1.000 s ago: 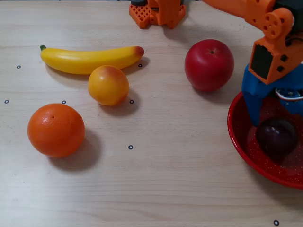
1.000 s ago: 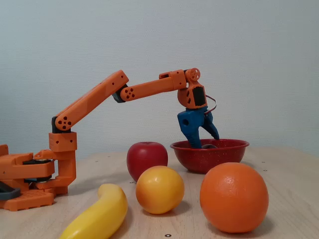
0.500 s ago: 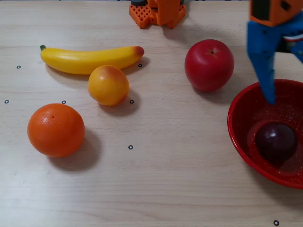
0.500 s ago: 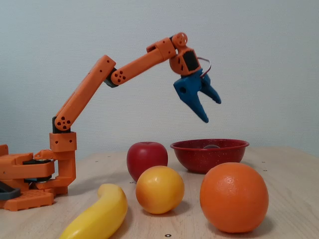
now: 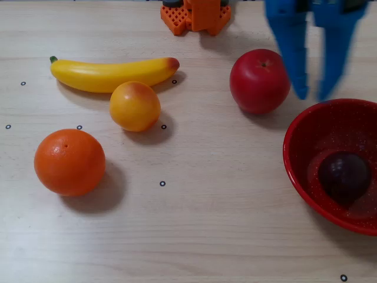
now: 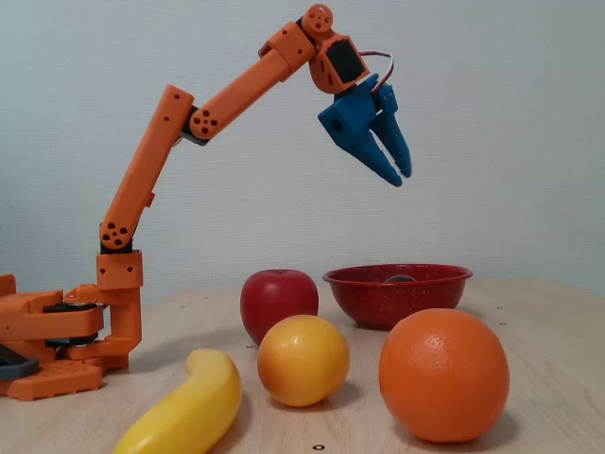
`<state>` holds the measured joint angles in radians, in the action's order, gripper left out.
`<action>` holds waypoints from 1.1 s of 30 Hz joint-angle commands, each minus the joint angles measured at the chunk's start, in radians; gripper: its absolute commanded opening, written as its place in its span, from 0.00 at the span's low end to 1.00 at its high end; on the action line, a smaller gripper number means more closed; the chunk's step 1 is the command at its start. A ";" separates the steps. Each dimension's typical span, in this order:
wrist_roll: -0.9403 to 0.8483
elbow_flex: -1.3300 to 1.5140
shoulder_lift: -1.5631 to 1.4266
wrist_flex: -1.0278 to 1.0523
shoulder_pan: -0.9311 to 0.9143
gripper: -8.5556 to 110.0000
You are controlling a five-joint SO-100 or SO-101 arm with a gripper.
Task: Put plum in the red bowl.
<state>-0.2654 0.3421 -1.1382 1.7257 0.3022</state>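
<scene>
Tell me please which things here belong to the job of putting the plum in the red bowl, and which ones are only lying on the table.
Belong to the job:
- plum, lying inside the bowl
- red bowl
- gripper, raised high, fingers empty

Only lying about:
- apple
- banana
- yellow-orange fruit
- orange

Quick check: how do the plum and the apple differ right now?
The plum is dark purple and the smaller of the two; the apple is bright red and bigger. The plum lies inside the red bowl, while the apple sits on the bare table beside it. Both are round, glossy, and free of the gripper.
</scene>
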 commanded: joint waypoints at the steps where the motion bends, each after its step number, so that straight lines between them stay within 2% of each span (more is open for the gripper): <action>1: 0.025 0.003 -0.186 0.023 -0.034 0.07; 11: 0.061 0.298 -0.394 -0.064 -0.152 0.07; 23: 0.051 0.950 -0.815 -0.307 -0.219 0.07; 33: 0.052 1.437 -1.167 -0.428 -0.227 0.07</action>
<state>-0.2194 1.7579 -2.1921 1.3530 0.1074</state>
